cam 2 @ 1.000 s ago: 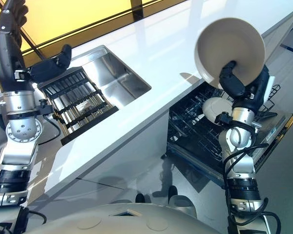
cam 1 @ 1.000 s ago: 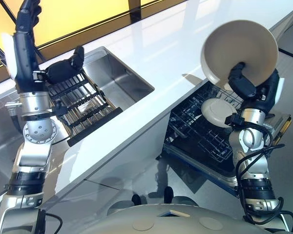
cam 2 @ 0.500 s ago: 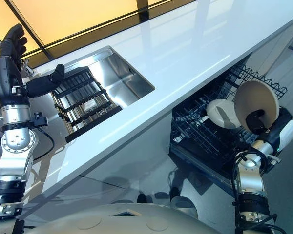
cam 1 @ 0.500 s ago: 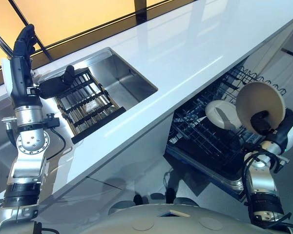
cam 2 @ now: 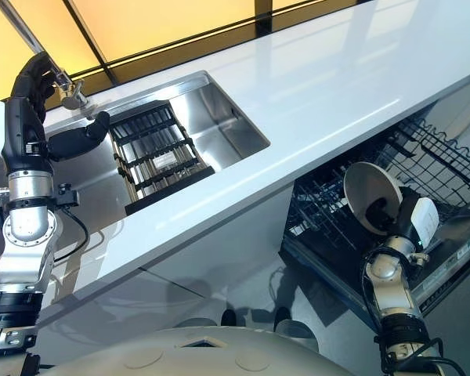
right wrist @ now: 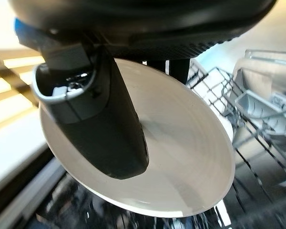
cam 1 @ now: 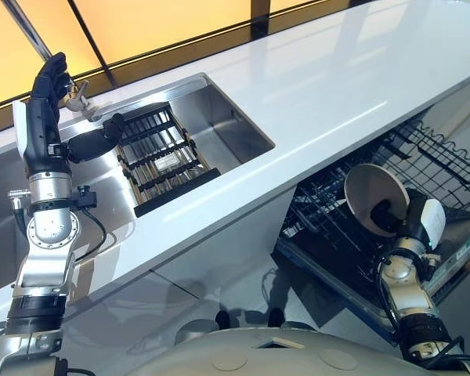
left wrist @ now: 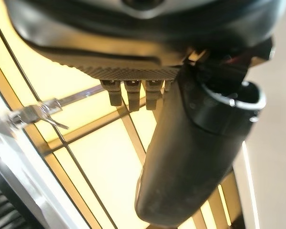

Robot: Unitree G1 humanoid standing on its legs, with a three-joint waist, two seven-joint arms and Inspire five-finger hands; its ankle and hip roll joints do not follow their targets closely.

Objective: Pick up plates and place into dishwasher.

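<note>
A cream plate stands tilted on edge over the lower rack of the open dishwasher, low on the right. My right hand is shut on it; in the right wrist view the thumb lies across the plate's face with the fingers behind. Rack wires show just past the plate's rim. My left hand is raised above the sink's far left corner, open and holding nothing, with its thumb standing out.
A white counter runs across the view, with a steel sink set in it. A black dish rack sits in the sink, and a faucet is close by my left hand. The dishwasher door lies open.
My right hand has brought the plate down from above the counter edge into the dishwasher's rack. The whole view has shifted too. My left hand stays raised.
</note>
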